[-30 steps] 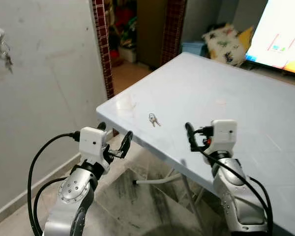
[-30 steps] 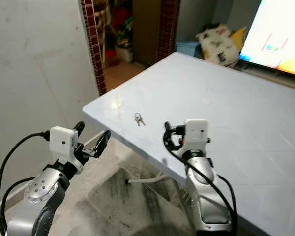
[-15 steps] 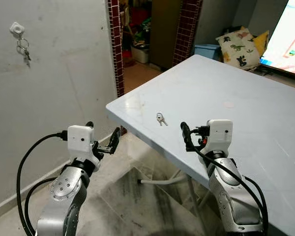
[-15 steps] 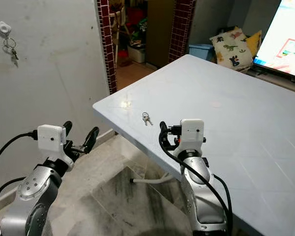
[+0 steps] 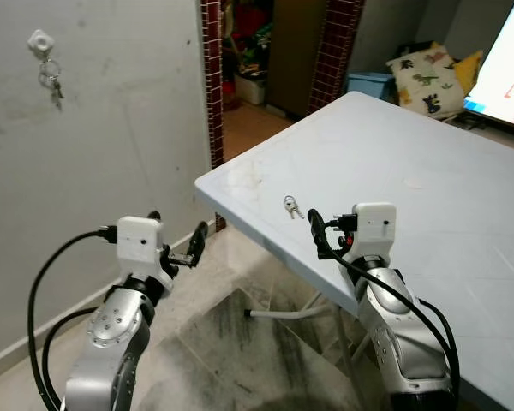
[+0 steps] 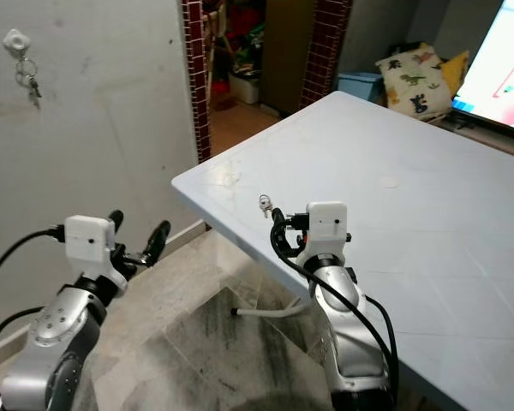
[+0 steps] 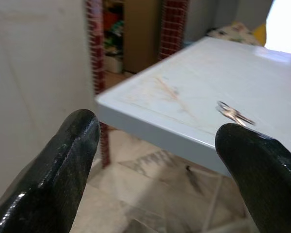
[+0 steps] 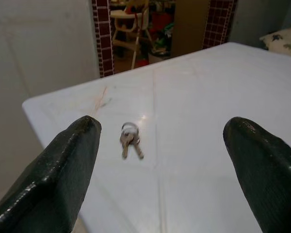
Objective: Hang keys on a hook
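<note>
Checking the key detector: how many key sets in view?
2. One set of keys lies on the white table near its corner, ahead of the open right pincer. Another set hangs from the wall hook.

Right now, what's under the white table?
Under the table you can see grey marbled floor tiles and a white metal leg bar. The tabletop and the right arm cover the rest. On top lies a small bunch of keys.
</note>
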`<state>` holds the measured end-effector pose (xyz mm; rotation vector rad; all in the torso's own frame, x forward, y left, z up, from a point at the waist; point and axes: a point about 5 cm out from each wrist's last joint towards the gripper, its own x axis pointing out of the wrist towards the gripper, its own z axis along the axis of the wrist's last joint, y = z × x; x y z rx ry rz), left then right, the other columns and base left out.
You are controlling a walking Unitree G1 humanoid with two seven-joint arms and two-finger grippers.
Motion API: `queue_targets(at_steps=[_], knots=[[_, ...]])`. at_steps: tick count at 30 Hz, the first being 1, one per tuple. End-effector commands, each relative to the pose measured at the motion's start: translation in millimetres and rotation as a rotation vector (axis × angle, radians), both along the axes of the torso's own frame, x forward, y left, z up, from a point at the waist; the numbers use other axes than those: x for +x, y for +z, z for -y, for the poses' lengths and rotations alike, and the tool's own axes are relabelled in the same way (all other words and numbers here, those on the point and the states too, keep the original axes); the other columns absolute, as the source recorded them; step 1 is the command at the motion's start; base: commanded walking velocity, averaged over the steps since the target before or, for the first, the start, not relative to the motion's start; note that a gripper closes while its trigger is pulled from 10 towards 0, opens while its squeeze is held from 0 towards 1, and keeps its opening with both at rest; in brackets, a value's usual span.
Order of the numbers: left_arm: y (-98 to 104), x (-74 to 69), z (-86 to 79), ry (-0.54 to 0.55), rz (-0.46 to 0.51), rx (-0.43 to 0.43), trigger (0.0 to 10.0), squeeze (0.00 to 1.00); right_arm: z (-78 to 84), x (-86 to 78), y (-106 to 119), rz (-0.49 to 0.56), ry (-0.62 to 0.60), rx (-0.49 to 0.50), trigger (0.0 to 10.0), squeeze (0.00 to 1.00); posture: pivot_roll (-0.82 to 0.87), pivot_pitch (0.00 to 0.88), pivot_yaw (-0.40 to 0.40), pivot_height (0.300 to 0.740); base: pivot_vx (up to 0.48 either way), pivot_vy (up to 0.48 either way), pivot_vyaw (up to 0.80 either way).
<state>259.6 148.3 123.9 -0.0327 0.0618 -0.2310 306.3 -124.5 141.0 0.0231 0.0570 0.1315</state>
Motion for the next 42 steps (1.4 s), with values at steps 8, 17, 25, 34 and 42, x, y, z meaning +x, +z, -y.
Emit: queue_targets(at_steps=[8,17,25,34,42], knots=[[0.8,1.5,3.4,-0.002,0.014,-0.006,10.0,0.0,-1.1,12.4,11.6,0.039,0.019,0.011,10.0,0.0,0.08,0.013,-0.052,0.74,0.098,0.0,0.0],[-0.6,2.1,5.7,-0.004,0.015,-0.01,10.0,0.0,-4.4,15.1,11.6,0.043,0.038,0.008,10.0,0.0,0.06,0.021,-0.05,0.74,0.294,0.0,0.0],[-0.4,3.1,10.3,-0.017,0.014,-0.019,10.0,0.0,-9.2,16.4,12.4,0.047,0.058,0.001,10.0,0.0,0.06,0.027,-0.047,0.74,0.334,0.0,0.0],[-0.2,4.2,9.1,-0.016,0.015,-0.015,10.0,0.0,-13.6,17.2,11.1,0.046,0.072,0.002,10.0,0.0,0.06,0.029,-0.044,0.74,0.34,0.0,0.0],[-0.1,3.7,9.3,-0.019,0.015,-0.016,10.0,0.0,-15.6,16.6,10.3,0.048,0.078,0.001,10.0,0.0,0.07,0.029,-0.041,0.74,0.342,0.0,0.0]])
